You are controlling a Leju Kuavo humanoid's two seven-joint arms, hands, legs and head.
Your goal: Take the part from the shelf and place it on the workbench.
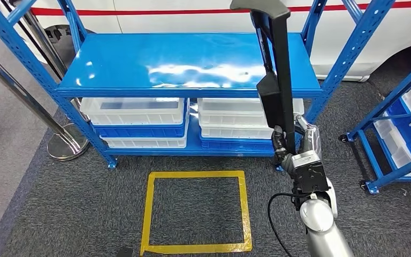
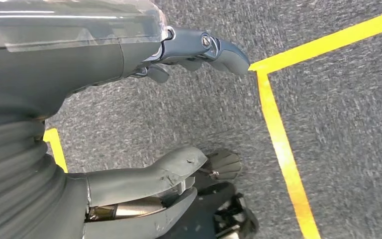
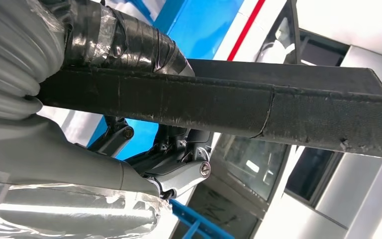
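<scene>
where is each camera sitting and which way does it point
Head view: high on the body, looking down at the blue shelf and carpet; right hand grips the upright black part.
Left wrist view: behind the left hand, facing the carpet and yellow tape.
Right wrist view: behind the right hand, looking along the part toward the shelf.
Shared: head and right wrist views show the part; head and left wrist views show the tape.

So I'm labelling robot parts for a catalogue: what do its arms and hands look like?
The right arm is rounded silver metal with a black cable looping beside it. The right hand is a dark grey block with dark fingers. The left hand has a grey ribbed cover, a thick grey thumb and clear plastic film.
</scene>
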